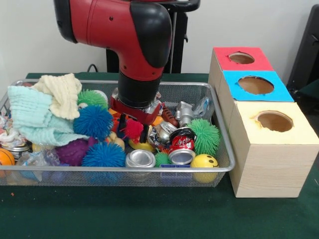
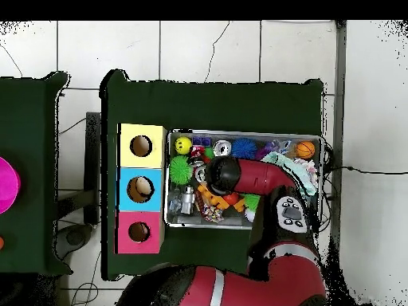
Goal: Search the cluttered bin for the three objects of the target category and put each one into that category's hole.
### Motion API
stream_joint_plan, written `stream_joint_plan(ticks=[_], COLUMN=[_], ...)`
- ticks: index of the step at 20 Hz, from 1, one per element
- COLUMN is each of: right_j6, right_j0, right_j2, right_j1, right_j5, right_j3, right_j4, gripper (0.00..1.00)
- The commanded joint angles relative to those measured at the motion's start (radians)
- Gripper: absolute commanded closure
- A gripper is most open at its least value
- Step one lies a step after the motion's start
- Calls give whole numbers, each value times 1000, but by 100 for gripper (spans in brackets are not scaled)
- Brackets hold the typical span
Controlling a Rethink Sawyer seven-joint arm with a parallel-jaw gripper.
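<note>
The silver wire-mesh bin [image 1: 149, 170] is full of clutter and also shows in the overhead view [image 2: 239, 225]. My gripper [image 1: 133, 130] is lowered into the bin's middle, with its dark fingers [image 1: 145, 133] on either side of a red spiky ball [image 1: 132, 128] and spread open. Around it lie blue spiky balls [image 1: 93, 122], a green spiky ball [image 1: 204, 135], crushed cans [image 1: 140, 158] and a yellow smiley ball [image 1: 204, 162]. In the overhead view the arm [image 2: 227, 174] hides the gripper.
Three wooden boxes with holes stand beside the bin: a red top [image 1: 241, 59], a blue top [image 1: 255, 85] and a yellow top [image 1: 275, 121]. Mint [image 1: 32, 117] and cream [image 1: 62, 92] cloths are piled at the bin's other end.
</note>
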Motion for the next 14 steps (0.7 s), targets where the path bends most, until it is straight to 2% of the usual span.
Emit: stream_joint_plan(ticks=[1, 9, 14], right_j6=[95, 7, -29], right_j0=[-36, -114, -141], right_j2=[72, 110, 112], right_j1=[96, 81, 37], right_j5=[-64, -58, -14], right_j3=[-49, -32, -19], right_j4=[26, -3, -26], gripper=[0, 0, 0])
